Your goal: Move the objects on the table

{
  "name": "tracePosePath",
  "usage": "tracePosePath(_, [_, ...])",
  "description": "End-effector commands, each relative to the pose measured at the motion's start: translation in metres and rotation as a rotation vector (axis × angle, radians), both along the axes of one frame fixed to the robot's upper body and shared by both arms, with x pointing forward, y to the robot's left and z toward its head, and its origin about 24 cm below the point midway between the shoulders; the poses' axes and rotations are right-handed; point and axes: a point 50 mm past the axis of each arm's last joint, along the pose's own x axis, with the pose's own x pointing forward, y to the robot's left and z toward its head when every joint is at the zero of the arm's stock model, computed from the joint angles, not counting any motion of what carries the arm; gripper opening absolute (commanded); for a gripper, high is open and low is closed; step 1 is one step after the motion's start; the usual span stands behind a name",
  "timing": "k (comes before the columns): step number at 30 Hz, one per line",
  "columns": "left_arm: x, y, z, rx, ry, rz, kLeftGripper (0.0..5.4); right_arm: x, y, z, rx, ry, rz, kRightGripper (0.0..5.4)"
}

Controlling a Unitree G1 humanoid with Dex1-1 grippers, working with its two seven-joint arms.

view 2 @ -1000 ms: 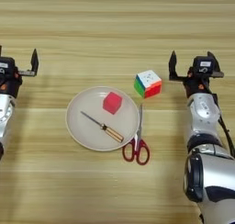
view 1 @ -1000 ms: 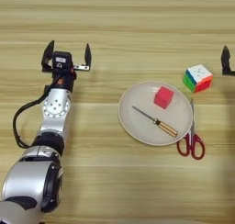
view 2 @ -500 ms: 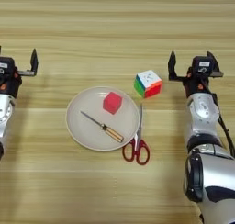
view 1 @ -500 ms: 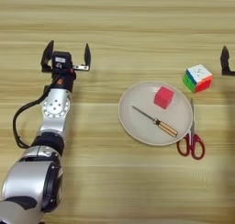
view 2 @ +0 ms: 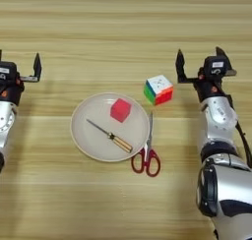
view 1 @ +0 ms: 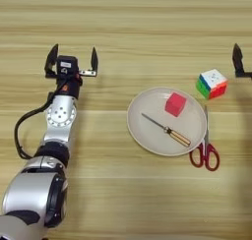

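Wooden surface point(view 1: 123, 32) with 2 arms reaching in from the near edge. Left gripper point(view 1: 72, 61) hangs over the left part of the surface, 2 black fingers spread wide, released, nothing between them. Right gripper point(view 2: 198, 63) over the right part, fingers also spread, released, empty, just right of the puzzle cube point(view 2: 158, 90) but apart from it. Puzzle cube sits on the bare surface right of centre, white face up, green and red/orange sides showing, just beyond the plate's far-right rim. Round beige plate point(view 2: 83, 140) near centre holds the red cube point(view 2: 120, 110) in its far-right part and a wooden-handled screwdriver point(view 2: 107, 135) lying diagonally, tip toward far left. Red-handled scissors point(view 2: 146, 155) lie along the plate's right rim, handles toward the near edge, blades pointing at the puzzle cube
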Motion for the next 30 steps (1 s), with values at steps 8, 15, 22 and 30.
tracePosePath(8, [0.002,-0.002,0.003,0.010,-0.009,-0.006,5.40,0.000,0.037,0.003,-0.056,0.059,0.369,5.38])
tracePosePath(15, [0.003,-0.003,0.003,0.009,-0.004,-0.008,5.40,0.007,0.036,-0.009,-0.011,0.276,0.395,5.38])
tracePosePath(22, [0.003,-0.004,0.004,0.010,-0.005,-0.010,5.40,0.008,0.029,-0.010,-0.022,0.345,0.342,5.38])
tracePosePath(30, [0.003,-0.004,0.004,0.011,-0.007,-0.010,5.40,0.001,0.030,-0.015,-0.038,0.402,0.361,5.38])
